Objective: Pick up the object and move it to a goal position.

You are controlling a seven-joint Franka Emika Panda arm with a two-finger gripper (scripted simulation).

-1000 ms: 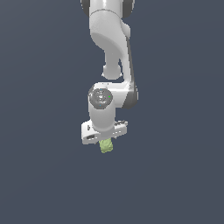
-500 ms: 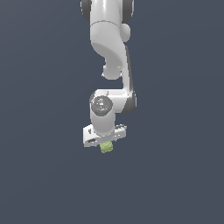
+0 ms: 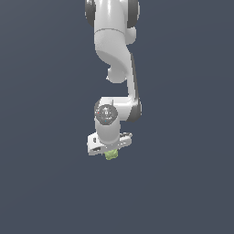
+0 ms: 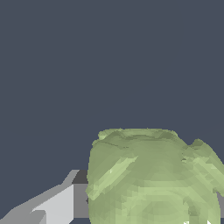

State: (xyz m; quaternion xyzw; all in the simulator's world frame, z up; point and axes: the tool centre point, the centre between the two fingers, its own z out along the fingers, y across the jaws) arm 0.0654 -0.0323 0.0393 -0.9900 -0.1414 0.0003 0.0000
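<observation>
Against a plain dark blue-grey background, the white gripper (image 3: 111,151) clamps the small yellow-green lumpy object (image 3: 111,155) protruding just beneath it.

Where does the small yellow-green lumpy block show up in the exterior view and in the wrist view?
Exterior view: the yellow-green block sits just below centre, poking out under the white gripper at the arm's lower end.
Wrist view: the block fills the lower right of the picture, very close to the camera.
Shared landmark: the gripper; one pale grey finger shows beside the block in the wrist view.
</observation>
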